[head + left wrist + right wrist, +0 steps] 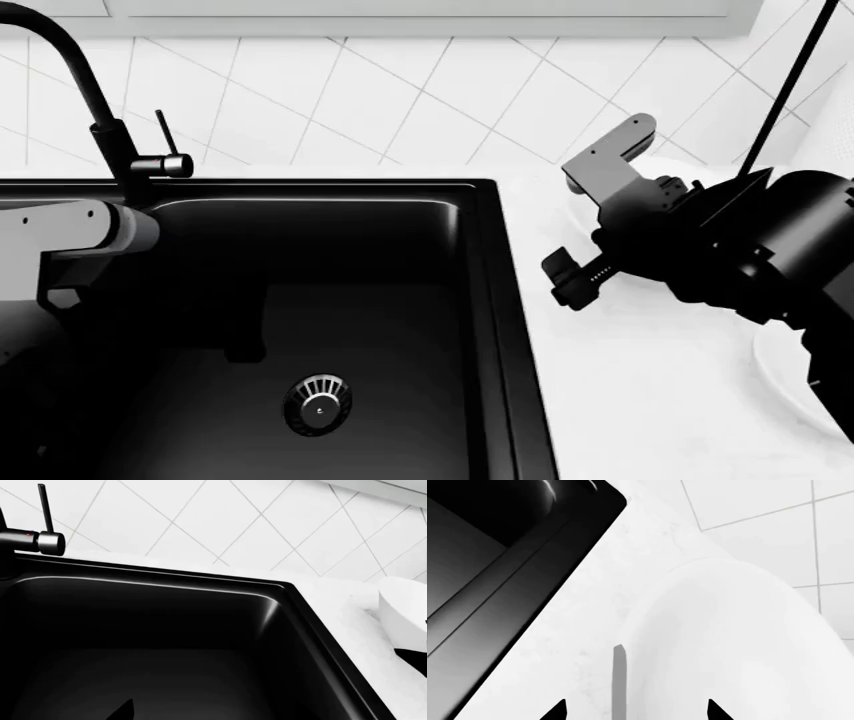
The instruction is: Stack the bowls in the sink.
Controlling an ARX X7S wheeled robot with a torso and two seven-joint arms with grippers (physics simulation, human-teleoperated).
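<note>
Nearest in the right wrist view, the right gripper (635, 711) is seen with its fingertips apart, straddling the near rim of a bowl (727, 640) that sits on the counter (594, 615) just beside the sink (487, 555). A slip is judged the main risk: the glossy rim could be pinched off-centre and the bowl tipped or dropped short of the basin, striking the sink's edge. The second bowl is barely shown, only as a white curve at the head view's right edge (787, 380), mostly hidden by the arm. In the head view the drain (318, 404) and faucet (80, 90) are shown, which the right wrist view lacks. The left gripper (123, 712) hangs over the basin; whether it is apart or together cannot be told.
</note>
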